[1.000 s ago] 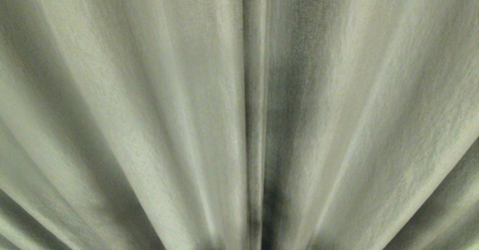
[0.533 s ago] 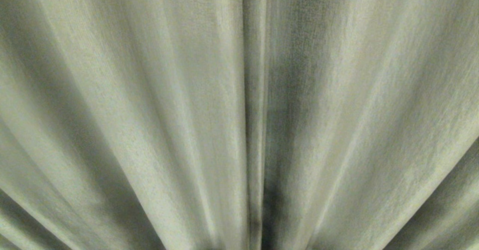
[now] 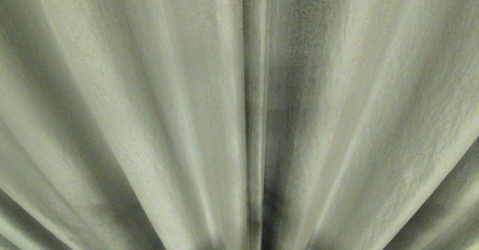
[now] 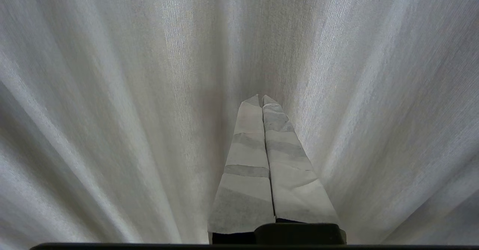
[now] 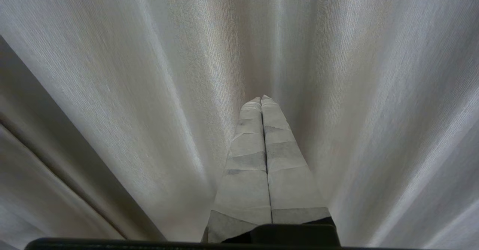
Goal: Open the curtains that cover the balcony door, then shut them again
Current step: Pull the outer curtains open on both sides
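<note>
Head view gave you nothing but the curtains (image 3: 149,104): thick grey-green cloth filled it from edge to edge, with the pleats running top to bottom and fanning outward toward the lower corners. A narrow vertical seam sat just right of centre, and I'd judge that was where two panels met. No glass or frame of the balcony door showed in any view, so you had to take it as lying behind the cloth, and the opening as not yet begun.

Neither arm appeared in that head picture. Your left gripper (image 4: 262,99) had its taped fingers pressed flat together with nothing between them, tips pointing straight at the fabric and lined up with the run of the pleats. Whether the tips touched the cloth could not be told. Your right gripper (image 5: 261,99) stood the same way, fingers pressed together and empty, facing its own stretch of folds. A darker edge, perhaps the seam, cut across one side of its view.

The cloth lay dead ahead of both claws and neither looked nearer, so the coming move probably called for spreading a claw, pinching a pleat and sweeping sideways, across the folds.
</note>
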